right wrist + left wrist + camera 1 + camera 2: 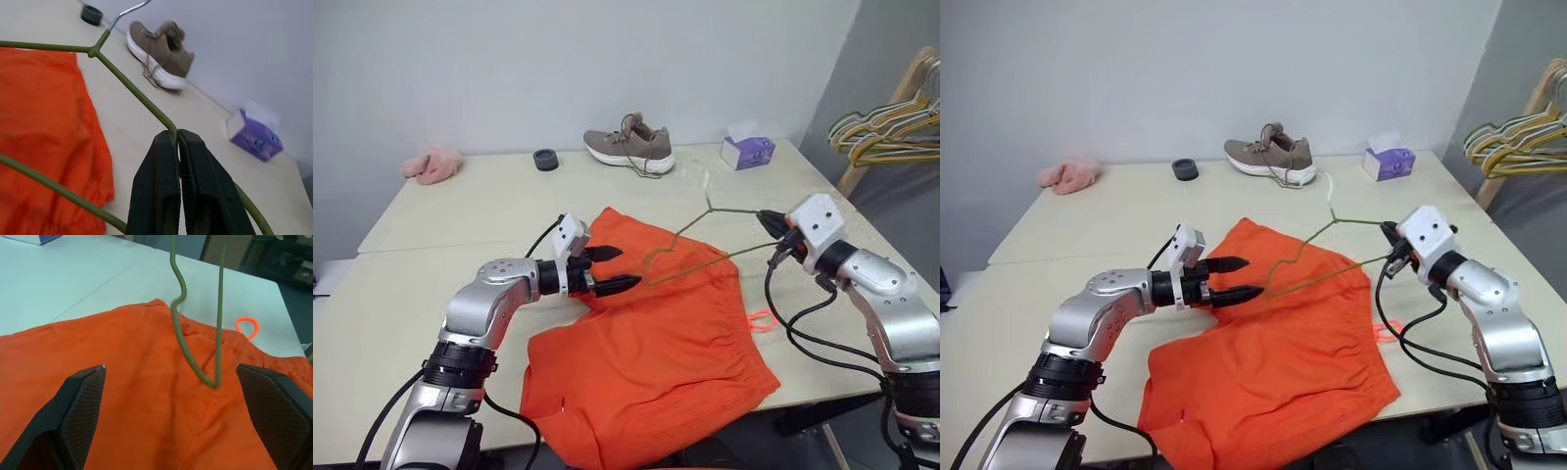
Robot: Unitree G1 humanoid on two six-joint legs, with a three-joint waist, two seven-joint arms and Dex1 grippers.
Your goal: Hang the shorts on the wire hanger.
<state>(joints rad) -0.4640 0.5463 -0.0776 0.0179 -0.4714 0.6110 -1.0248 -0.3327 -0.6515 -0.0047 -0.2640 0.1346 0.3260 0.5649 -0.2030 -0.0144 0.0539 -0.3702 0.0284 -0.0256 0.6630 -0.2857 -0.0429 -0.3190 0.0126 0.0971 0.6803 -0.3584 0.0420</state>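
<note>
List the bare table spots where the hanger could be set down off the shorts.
Bare table lies between the pink cloth, black ring and shorts, and between the shoe, tissue box and right gripper. The centre is crowded: left gripper, wire hanger.

Silver-grey arms, black cables, white wrists, black textured end effector fingers (pixel 83 396).

Shorts (pixel 646 362) bottom edge cut off by frame; hanger rack (pixel 891 127) cut off at right.
</note>
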